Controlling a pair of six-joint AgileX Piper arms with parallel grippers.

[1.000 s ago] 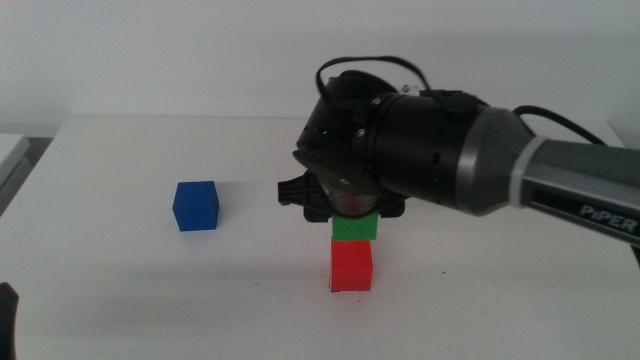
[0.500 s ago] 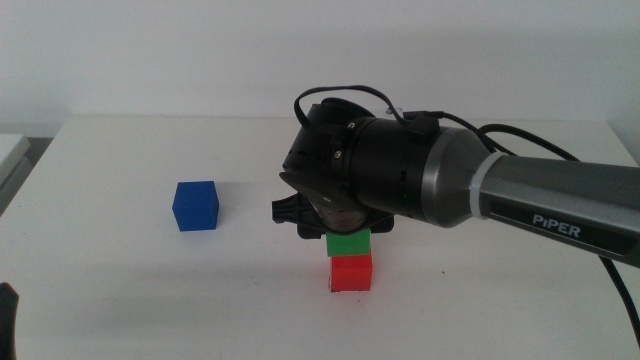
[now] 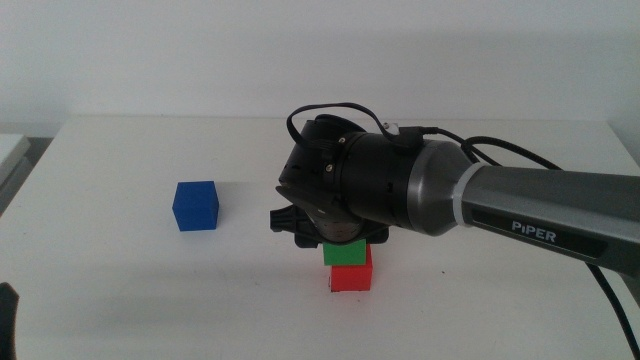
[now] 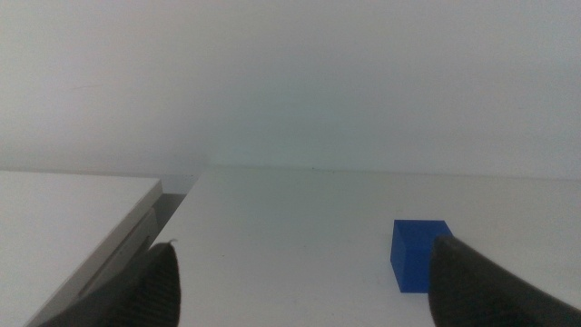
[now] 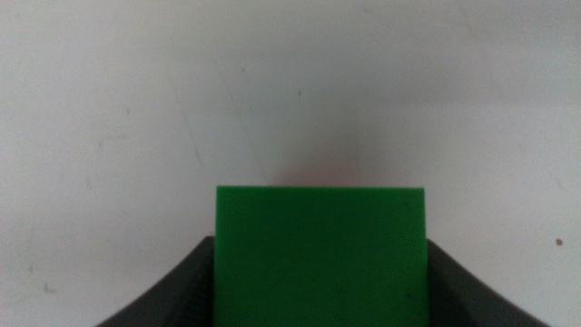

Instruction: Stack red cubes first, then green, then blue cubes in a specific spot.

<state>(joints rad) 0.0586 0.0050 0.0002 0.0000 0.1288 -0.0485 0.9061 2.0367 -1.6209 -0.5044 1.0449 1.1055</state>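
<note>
The red cube (image 3: 351,279) stands on the white table at front centre. The green cube (image 3: 344,253) sits directly on top of it, held between the jaws of my right gripper (image 3: 343,243), which reaches in from the right and points down. In the right wrist view the green cube (image 5: 320,254) fills the space between the two jaws. The blue cube (image 3: 195,205) stands alone to the left; it also shows in the left wrist view (image 4: 416,255). My left gripper (image 4: 300,291) is open and empty, raised near the table's front left. The marked spot is hidden under the stack.
The big dark right arm (image 3: 520,205) with its cable crosses the right half of the table. A lower white surface (image 4: 64,218) lies beyond the table's left edge.
My right gripper has come down and slightly left with the green cube, which went from hovering above the red cube to resting on it. The blue cube and left arm have not moved.
</note>
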